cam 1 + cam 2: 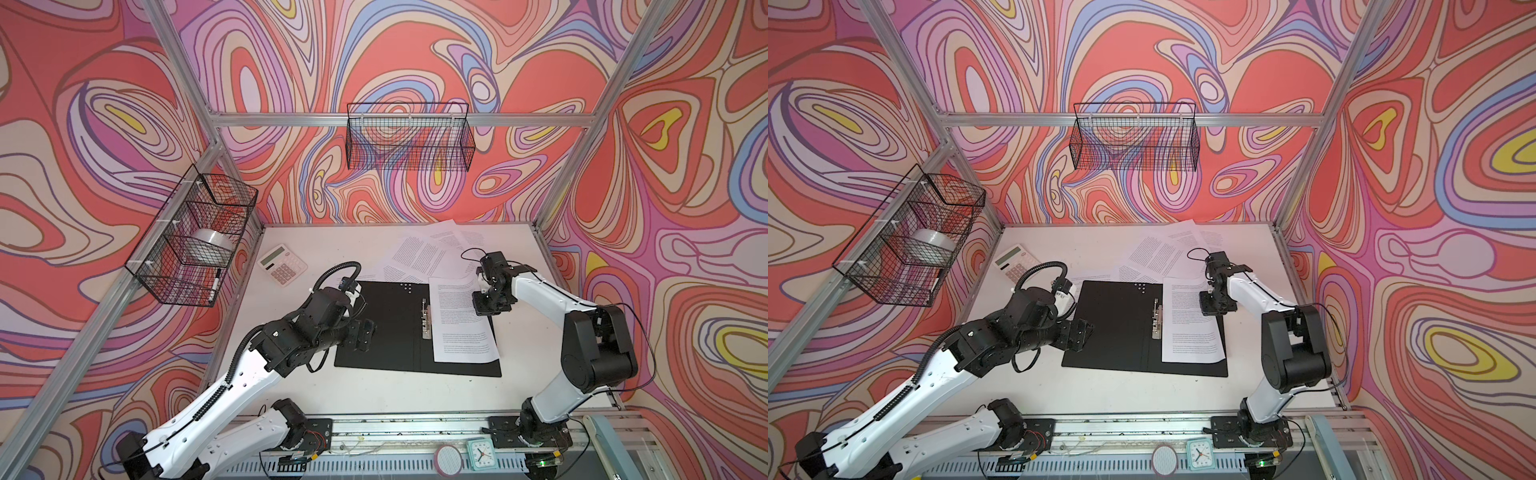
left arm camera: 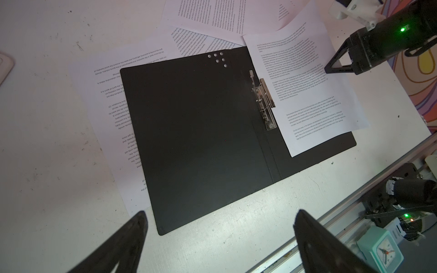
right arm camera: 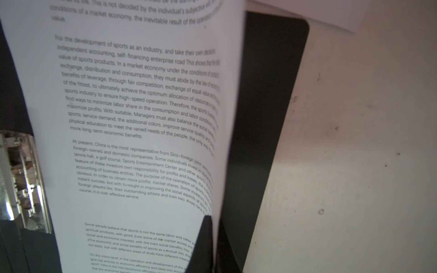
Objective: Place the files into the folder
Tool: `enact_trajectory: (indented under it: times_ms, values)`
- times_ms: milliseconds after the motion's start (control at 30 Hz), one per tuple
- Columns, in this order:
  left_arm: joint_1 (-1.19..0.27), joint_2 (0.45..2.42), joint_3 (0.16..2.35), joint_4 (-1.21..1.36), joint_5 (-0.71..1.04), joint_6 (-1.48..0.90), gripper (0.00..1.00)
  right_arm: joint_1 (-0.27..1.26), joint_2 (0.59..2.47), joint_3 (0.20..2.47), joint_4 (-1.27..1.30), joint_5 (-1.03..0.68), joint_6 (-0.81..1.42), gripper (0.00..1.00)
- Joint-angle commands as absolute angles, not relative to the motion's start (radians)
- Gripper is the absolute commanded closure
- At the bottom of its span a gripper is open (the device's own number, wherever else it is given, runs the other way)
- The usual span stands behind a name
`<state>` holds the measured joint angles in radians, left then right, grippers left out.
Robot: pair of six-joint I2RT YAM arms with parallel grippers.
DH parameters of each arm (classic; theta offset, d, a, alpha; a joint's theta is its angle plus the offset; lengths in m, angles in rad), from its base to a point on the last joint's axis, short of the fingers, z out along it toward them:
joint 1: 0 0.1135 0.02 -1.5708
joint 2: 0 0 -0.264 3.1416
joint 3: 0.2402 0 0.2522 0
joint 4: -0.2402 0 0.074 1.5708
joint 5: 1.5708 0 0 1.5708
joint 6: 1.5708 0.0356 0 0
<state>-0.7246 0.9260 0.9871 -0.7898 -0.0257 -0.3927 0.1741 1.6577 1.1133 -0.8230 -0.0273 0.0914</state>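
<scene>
The folder (image 1: pixel 382 332) lies open on the white table, black inside up, its metal clip (image 1: pixel 426 318) at the spine. One printed sheet of the files (image 1: pixel 461 328) rests on the folder's right half. My right gripper (image 1: pixel 482 305) is shut on that sheet's outer edge, which curls up in the right wrist view between its closed jaws (image 3: pixel 214 221). More loose sheets (image 1: pixel 419 253) lie fanned behind the folder, and one (image 2: pixel 111 99) sticks out from under its left half. My left gripper (image 1: pixel 365 332) hovers open and empty over the folder's left edge (image 2: pixel 221 216).
A white-and-pink calculator (image 1: pixel 282 264) sits at the back left of the table. Wire baskets hang on the left wall (image 1: pixel 195 237) and the back wall (image 1: pixel 409 137). A small clock (image 1: pixel 481 454) stands on the front rail.
</scene>
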Motion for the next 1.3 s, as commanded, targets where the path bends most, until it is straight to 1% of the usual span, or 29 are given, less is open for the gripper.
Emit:
enact_trajectory:
  times_ms: [0, 167, 300, 500, 567, 667, 833, 900, 1033, 1267]
  values:
    - [-0.715, 0.930, 0.974, -0.824, -0.022, -0.382, 0.03, 0.175, 1.656, 1.112, -0.820, -0.087, 0.106, 1.00]
    - [-0.715, 0.933, 0.974, -0.829, -0.032, -0.382, 0.03, 0.175, 1.565, 1.128, -0.827, -0.166, 0.146, 1.00]
    - [-0.715, 0.934, 0.974, -0.829, -0.034, -0.382, 0.03, 0.173, 1.459, 1.137, -0.829, -0.278, 0.186, 1.00]
    - [-0.715, 0.937, 0.973, -0.830, -0.038, -0.381, 0.03, 0.163, 1.374, 1.125, -0.821, -0.396, 0.217, 1.00]
    - [-0.715, 0.937, 0.974, -0.830, -0.038, -0.383, 0.03, 0.140, 1.367, 1.103, -0.802, -0.427, 0.226, 1.00]
    - [-0.715, 0.939, 0.973, -0.830, -0.038, -0.383, 0.03, 0.085, 1.363, 1.065, -0.760, -0.546, 0.241, 1.00]
    - [-0.715, 0.940, 0.974, -0.833, -0.046, -0.382, 0.03, 0.035, 1.368, 1.033, -0.717, -0.634, 0.255, 1.00]
    - [-0.715, 0.940, 0.973, -0.834, -0.049, -0.383, 0.04, 0.001, 1.377, 1.017, -0.696, -0.709, 0.266, 1.00]
    - [-0.715, 0.943, 0.974, -0.838, -0.055, -0.383, 0.03, -0.041, 1.352, 1.018, -0.679, -0.762, 0.287, 1.00]
    - [-0.707, 0.946, 0.974, -0.836, -0.049, -0.384, 0.04, -0.044, 1.325, 0.999, -0.632, -0.856, 0.345, 1.00]
